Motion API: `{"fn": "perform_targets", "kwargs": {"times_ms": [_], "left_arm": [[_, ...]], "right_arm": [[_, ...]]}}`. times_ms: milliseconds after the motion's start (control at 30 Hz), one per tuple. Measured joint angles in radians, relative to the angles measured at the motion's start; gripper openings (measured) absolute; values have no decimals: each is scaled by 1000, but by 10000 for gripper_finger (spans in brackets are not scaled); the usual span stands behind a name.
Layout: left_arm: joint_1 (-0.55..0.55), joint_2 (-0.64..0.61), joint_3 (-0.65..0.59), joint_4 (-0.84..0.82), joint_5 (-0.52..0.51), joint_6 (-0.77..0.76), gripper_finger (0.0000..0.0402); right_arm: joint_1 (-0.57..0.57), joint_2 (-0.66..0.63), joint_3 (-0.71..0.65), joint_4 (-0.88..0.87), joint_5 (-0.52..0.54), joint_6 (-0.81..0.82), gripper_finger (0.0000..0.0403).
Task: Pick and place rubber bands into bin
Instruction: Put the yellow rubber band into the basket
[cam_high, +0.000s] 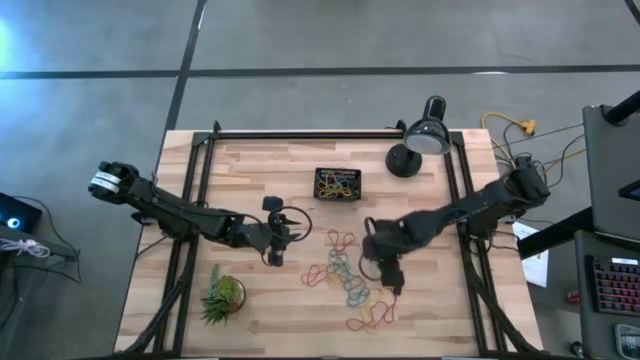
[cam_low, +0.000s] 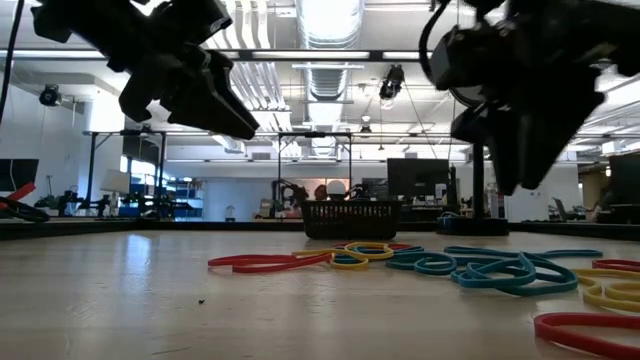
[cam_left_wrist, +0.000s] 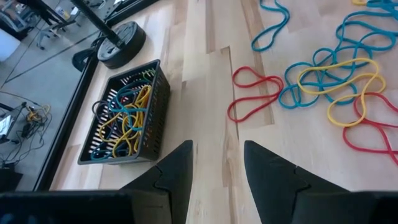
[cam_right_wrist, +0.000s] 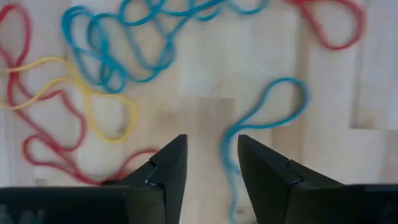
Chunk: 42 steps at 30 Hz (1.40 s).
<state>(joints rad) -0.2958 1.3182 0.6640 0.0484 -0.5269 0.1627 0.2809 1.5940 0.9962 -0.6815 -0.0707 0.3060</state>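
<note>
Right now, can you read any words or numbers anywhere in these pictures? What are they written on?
No words or numbers can be read anywhere.
The bin shows no label.
The rubber bands are plain loops with no printing.
The lamp and the plant carry no sign that shows.
Screens and gear in the room behind the table are too small and blurred to read.

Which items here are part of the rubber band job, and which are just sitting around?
Job:
rubber bands loose on the table
bin, already holding some bands
right gripper, over the pile
left gripper, beside the pile

Bystanders:
desk lamp
spiky green plant
</note>
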Motion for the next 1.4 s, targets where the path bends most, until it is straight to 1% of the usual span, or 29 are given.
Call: {"fn": "perform_targets", "kwargs": {"times_ms": [33,100,233,300,400,533,600,667,767,933,1067,1233,1400], "left_arm": [[0,0,0,3,4,0,128],[0,0,0,7,63,0,128],[0,0,0,40,322,4,128],[-1,11,0,73,411,0,128],[-2,45,-1,116,476,-6,128],[-2,151,15,194,525,-12,128],[-2,214,36,233,536,10,128],[-2,272,71,242,536,35,128],[-2,351,128,242,536,62,128],[-2,455,212,245,553,84,128],[-2,523,263,243,553,89,128],[-2,577,303,240,552,110,128],[3,594,309,240,552,106,128]], "right_arm": [[21,0,0,-1,14,13,134],[62,0,0,-6,61,41,132],[141,0,0,-56,204,105,126],[180,-2,0,-96,297,155,123],[241,-3,-1,-151,463,240,119],[318,-3,-13,-195,688,361,114],[349,-3,-24,-206,767,413,113],[372,-3,-39,-206,819,463,111],[392,-3,-61,-206,854,537,111],[409,-3,-90,-205,860,652,108],[409,-3,-116,-203,874,704,103],[409,-3,-142,-202,883,730,97],[409,-3,-148,-201,885,734,100]]}}
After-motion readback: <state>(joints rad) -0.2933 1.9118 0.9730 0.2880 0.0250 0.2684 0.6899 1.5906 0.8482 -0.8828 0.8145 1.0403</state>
